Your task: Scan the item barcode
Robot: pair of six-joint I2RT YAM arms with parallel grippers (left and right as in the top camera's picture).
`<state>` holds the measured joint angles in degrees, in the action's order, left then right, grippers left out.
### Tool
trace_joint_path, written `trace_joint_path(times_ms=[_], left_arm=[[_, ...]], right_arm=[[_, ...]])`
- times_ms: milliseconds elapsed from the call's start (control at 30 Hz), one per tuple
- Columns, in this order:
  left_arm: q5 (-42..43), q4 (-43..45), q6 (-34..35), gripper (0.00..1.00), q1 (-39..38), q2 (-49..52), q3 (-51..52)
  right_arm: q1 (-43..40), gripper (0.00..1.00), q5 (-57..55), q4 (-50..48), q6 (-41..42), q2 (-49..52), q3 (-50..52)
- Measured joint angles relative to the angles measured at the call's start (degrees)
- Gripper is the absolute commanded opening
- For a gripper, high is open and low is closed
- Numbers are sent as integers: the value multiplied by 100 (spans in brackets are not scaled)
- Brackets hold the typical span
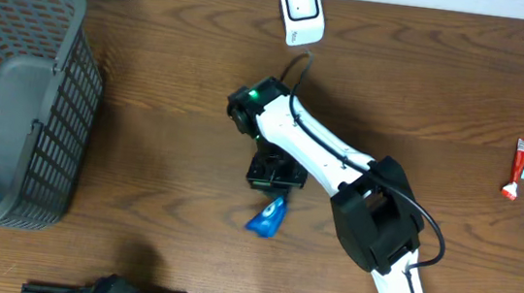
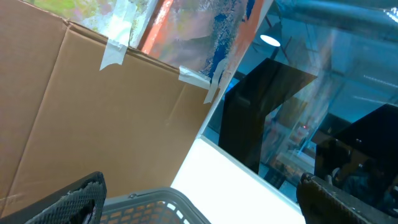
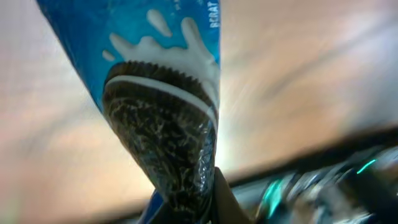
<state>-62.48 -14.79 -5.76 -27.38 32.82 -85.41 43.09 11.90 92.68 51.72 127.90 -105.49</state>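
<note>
The blue cookie packet (image 1: 266, 216) is near the middle of the tabletop (image 1: 168, 107). The right end effector (image 1: 272, 179) is clamped on one end of it, likely so it can be carried to the white scanner (image 1: 300, 12), well apart at the far edge. The left end effector (image 2: 199, 208) is wide apart and holds nothing, by the grey basket (image 1: 14, 91). The tabletop is brown wood.

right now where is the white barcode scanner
In the overhead view, the white barcode scanner sits at top centre on the wooden table, just beyond the wrist of the right arm.
</note>
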Motion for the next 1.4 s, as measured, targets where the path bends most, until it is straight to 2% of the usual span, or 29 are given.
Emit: trace_joint_path(times_ms=[233,433,733,867,1100,1400], left_arm=[[0,0,0,98,0,0,0],[0,0,0,98,0,0,0],[0,0,0,98,0,0,0],[0,0,0,98,0,0,0],[0,0,0,98,0,0,0],[0,0,0,98,0,0,0]], right_arm=[[-273,2,3318,240,103,0,-11],[-535,2,4940,44,188,0,-22],[-903,2,6457,26,234,0,-22],[-986,1,7051,59,662,0,-22],[-1298,1,7375,-319,1502,0,-22],[-1534,1,7429,-321,1843,0,-22]])
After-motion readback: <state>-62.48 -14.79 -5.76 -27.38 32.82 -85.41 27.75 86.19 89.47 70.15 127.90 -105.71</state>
